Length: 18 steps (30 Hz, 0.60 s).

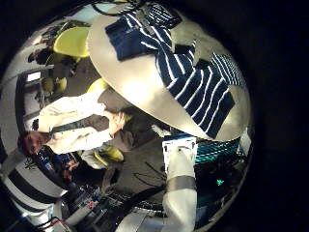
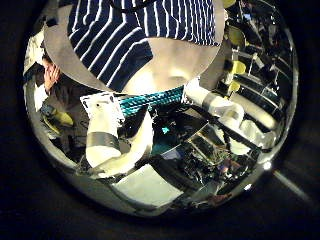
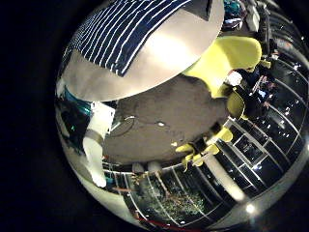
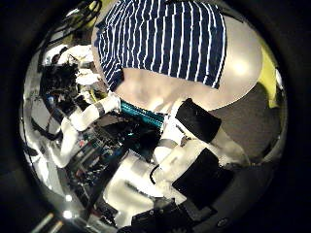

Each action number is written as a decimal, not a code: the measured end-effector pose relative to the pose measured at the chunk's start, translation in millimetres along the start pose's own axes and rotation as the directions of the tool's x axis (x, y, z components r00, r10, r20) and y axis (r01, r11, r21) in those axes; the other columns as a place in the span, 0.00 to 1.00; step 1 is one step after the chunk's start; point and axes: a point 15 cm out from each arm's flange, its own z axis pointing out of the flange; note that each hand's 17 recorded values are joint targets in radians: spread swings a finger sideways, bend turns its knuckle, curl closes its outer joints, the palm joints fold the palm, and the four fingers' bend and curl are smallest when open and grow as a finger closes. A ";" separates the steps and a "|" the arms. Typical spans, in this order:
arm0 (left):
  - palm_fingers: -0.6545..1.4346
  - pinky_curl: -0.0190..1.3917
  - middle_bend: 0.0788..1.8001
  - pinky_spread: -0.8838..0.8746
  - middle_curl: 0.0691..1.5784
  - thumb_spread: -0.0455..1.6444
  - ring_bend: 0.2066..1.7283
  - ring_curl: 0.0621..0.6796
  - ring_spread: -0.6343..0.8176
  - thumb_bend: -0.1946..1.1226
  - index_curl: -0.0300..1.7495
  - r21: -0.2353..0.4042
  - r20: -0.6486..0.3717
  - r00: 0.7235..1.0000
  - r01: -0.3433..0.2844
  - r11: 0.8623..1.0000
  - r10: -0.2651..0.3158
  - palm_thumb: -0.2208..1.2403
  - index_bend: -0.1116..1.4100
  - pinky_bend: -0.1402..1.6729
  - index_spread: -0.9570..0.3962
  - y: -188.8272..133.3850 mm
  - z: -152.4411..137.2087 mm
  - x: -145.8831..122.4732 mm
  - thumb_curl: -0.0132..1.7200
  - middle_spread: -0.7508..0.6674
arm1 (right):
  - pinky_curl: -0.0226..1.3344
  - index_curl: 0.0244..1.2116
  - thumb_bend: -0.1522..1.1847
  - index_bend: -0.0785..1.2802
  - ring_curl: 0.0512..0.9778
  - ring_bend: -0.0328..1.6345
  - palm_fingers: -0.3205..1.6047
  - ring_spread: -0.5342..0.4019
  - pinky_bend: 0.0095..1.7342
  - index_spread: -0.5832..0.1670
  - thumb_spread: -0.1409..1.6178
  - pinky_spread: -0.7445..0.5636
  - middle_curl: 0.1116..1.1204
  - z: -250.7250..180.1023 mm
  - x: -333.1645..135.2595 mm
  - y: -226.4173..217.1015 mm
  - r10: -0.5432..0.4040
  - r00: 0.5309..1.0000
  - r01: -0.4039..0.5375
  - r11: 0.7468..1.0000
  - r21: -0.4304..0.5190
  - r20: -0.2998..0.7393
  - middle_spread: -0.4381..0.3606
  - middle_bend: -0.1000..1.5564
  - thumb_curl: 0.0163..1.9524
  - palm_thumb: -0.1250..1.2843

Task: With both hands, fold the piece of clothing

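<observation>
A striped piece of clothing point(image 1: 183, 72) lies spread out on a round table point(image 1: 135, 85), with a sleeve reaching toward the rim. Both palms look down on it from well above: it fills the far part of the left thumb side view point(image 2: 120, 35) and of both right views point(image 3: 130, 34) point(image 4: 165, 39). My left hand point(image 2: 215, 105) and my right hand point(image 4: 190, 146) show only as finger parts reaching in from the view edges, loosely extended and holding nothing. Neither hand touches the cloth.
Bare tabletop point(image 4: 209, 92) rings the garment. Chairs point(image 3: 227, 63) point(image 1: 72, 41) stand beside the table. A white arm segment point(image 1: 179, 188) hangs near the table's edge. Shelving and clutter point(image 2: 240, 70) fill the room around.
</observation>
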 end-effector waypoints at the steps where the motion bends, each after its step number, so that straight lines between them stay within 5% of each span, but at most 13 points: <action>1: 0.38 0.32 0.06 0.61 0.24 0.64 0.34 0.28 0.58 0.12 0.25 0.005 0.003 1.000 -0.007 1.000 0.007 0.36 0.17 0.33 0.71 -1.7 4.0 2.0 0.19 0.65 | 0.23 0.32 0.10 0.19 0.26 0.32 0.37 0.51 0.17 0.26 0.80 0.82 0.28 0.9 -0.9 -1.1 0.002 1.000 -0.002 1.000 0.001 0.011 0.42 0.21 0.17 0.54; 18: 0.41 0.31 0.09 0.66 0.21 0.60 0.43 0.29 0.71 0.13 0.18 0.074 0.090 0.995 -0.049 0.996 0.042 0.35 0.16 0.41 0.80 -42.6 65.6 9.0 0.19 0.78 | 0.22 0.31 0.10 0.19 0.25 0.31 0.38 0.51 0.16 0.26 0.80 0.83 0.28 2.2 -4.8 -4.4 0.040 0.999 -0.039 0.999 -0.009 0.033 0.43 0.20 0.17 0.54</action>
